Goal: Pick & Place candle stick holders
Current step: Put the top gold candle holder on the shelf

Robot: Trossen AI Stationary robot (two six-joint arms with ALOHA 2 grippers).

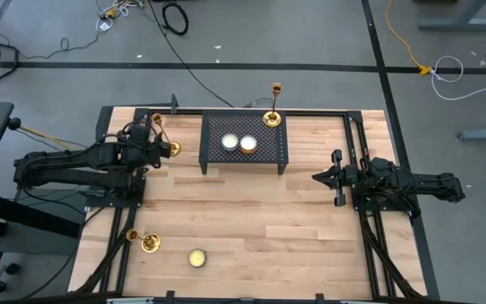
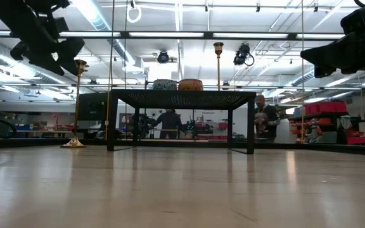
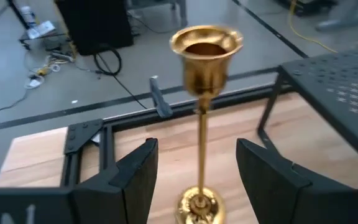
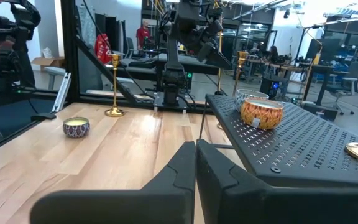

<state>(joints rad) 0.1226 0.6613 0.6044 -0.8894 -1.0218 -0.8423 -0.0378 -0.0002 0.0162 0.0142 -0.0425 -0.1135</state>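
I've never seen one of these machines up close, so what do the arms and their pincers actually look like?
Both arms are dark, nearly black, built of chunky jointed segments. The left gripper ends in two broad, flat, matte black fingers with angled tips. The right gripper has the same blocky dark fingers. From above, the right arm looks bulky. Small pale markings can be made out on the left gripper.

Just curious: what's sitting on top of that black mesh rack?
On the black mesh rack stand two candle tins and one brass candlestick at a corner. The space underneath looks empty in the low view.
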